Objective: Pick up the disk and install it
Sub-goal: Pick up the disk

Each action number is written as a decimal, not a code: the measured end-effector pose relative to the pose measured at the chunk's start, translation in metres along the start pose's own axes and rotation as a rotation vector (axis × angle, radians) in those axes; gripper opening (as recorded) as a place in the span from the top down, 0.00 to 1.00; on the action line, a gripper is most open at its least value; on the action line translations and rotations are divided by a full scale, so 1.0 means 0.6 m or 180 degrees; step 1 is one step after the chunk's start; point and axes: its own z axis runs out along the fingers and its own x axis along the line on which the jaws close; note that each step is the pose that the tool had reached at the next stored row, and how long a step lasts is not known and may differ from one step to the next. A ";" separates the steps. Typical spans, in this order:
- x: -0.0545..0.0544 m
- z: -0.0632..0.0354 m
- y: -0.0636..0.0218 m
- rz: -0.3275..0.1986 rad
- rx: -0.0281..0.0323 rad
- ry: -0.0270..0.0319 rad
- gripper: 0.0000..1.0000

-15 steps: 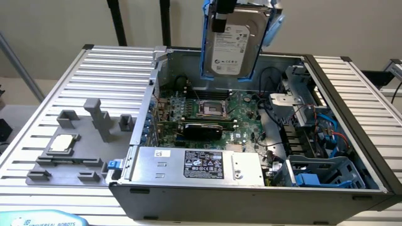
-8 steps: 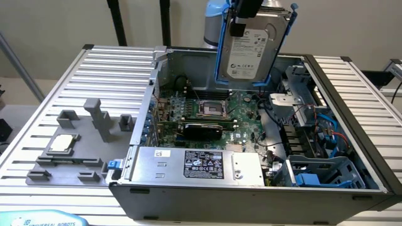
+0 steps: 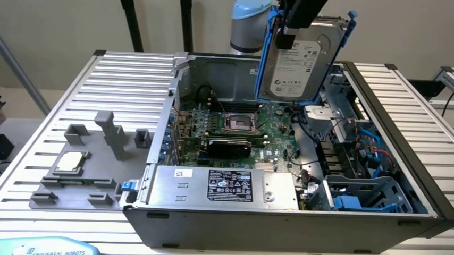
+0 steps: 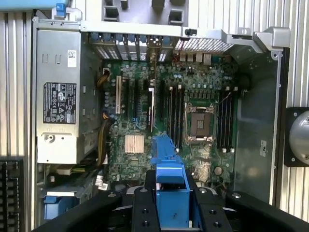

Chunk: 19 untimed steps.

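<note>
Your gripper [image 3: 287, 34] is clamped on the disk [image 3: 301, 61], which hangs upright above the motherboard [image 3: 280, 133]; if that edge grip slips, the disk could drop onto it.

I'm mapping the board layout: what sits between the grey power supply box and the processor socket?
A long black card stands on the green board between the power supply box and the socket, seen in the exterior view.
</note>
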 end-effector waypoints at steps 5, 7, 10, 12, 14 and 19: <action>0.023 -0.002 -0.019 0.0000 -0.0003 0.0000 0.67; 0.032 -0.003 -0.026 0.0001 -0.0005 0.0000 0.67; 0.046 -0.004 -0.037 0.0001 -0.0008 0.0000 0.67; 0.055 -0.005 -0.044 0.0001 -0.0010 0.0000 0.67; 0.063 -0.005 -0.052 0.0001 -0.0013 0.0000 0.67; 0.084 -0.007 -0.071 0.0001 -0.0022 0.0000 0.67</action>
